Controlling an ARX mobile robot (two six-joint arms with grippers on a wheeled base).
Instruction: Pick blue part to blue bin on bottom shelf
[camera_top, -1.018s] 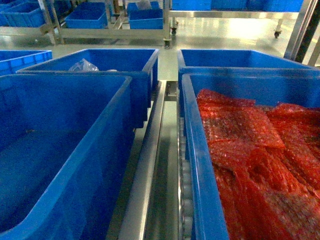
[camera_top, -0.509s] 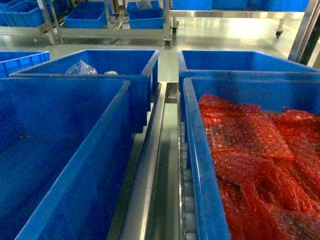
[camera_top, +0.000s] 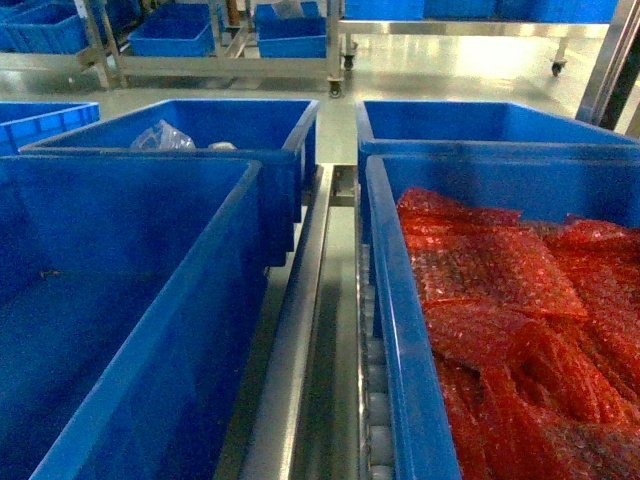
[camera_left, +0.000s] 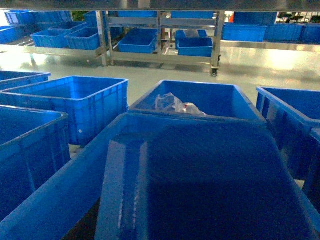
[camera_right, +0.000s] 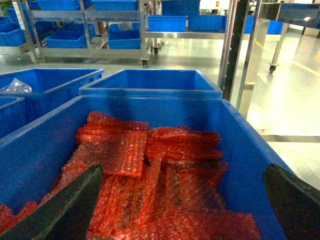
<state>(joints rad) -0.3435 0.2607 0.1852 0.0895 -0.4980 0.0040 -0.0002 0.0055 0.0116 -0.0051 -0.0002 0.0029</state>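
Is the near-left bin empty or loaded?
Empty as far as visible: the near-left bin shows only bare blue floor in head and left wrist views.

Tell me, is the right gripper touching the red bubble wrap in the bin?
Apart. The right wrist view shows the right gripper open, its fingers spread above the red bubble wrap, with nothing between them.

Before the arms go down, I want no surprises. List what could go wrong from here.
1. The right gripper hangs open over the near right bin, which shows only red bubble-wrap bags; no blue part is visible, so it may grab a bag.
2. The near left bin looks empty, and its blue walls and floor could hide a blue part.
3. The far left bin holds only clear bags, contents unclear.
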